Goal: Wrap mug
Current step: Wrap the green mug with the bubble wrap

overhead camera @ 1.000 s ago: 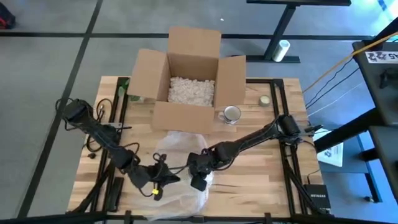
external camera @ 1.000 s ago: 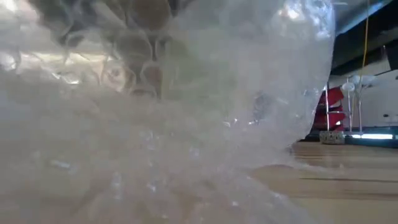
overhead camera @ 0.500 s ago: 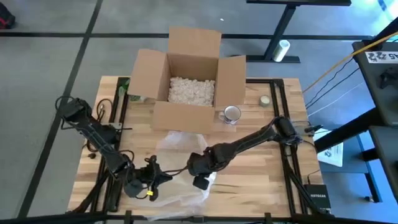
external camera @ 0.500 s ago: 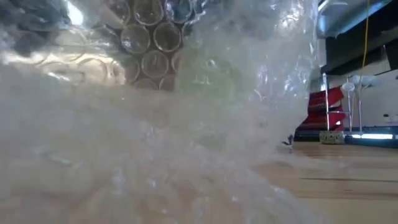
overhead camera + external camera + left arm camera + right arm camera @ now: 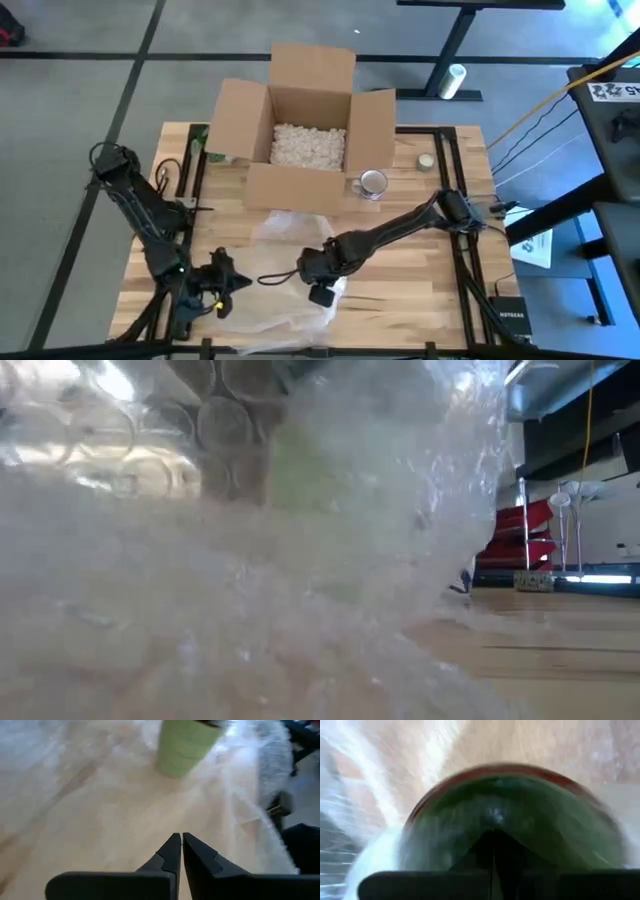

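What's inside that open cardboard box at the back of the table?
The cardboard box holds a bed of white packing peanuts, seen from above. Anything under them, and the box floor, is covered. A metal mug stands outside it, on the table.

A wooden table [image 5: 420,290] is seen, carrying an open cardboard box [image 5: 300,130] at 12 o'clock, a metal cup [image 5: 372,184] at 1 o'clock, and bubble wrap [image 5: 285,265] at 6 o'clock.

Overhead looks straight down on the whole tabletop [image 5: 400,290]; low camera, level, is pressed against the bubble wrap [image 5: 200,560]; both wrist cameras share it close.
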Robot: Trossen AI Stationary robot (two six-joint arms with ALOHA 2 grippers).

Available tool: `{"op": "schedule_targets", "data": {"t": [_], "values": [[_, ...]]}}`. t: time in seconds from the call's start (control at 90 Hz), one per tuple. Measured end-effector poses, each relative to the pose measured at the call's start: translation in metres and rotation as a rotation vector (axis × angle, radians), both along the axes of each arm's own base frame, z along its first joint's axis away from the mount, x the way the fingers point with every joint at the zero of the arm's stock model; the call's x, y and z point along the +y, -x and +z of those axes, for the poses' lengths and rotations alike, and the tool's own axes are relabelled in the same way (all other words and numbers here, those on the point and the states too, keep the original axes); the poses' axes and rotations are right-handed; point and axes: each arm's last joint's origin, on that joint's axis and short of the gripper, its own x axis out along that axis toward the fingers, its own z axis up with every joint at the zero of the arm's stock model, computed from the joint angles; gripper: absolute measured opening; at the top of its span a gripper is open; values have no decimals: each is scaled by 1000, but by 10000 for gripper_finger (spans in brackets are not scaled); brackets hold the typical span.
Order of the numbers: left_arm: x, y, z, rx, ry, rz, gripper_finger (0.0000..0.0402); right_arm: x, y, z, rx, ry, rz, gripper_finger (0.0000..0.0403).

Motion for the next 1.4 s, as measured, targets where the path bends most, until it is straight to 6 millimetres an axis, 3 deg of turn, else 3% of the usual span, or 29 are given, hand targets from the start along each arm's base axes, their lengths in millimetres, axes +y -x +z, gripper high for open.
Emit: {"op": "schedule_targets", "data": {"t": [0.267,0.589,0.767,0.967,1.111,1.278,1.4], "values": [[-1,23,-6,16,-1,36,0,3,4,19,41,10,15,0],[14,42,-35,49,33,109,0,13,16,34,64,152,45,0],[17,50,-43,15,44,119,0,34,37,64,-55,239,96,0],[15,57,-42,-83,12,96,0,63,83,114,-250,322,44,0],[15,60,-42,-94,-2,80,0,88,133,138,-345,416,-19,0],[20,63,-48,-110,-13,83,0,115,198,139,-385,497,-195,0],[27,65,-58,-113,-3,102,0,138,239,118,-454,459,-296,0]]}}
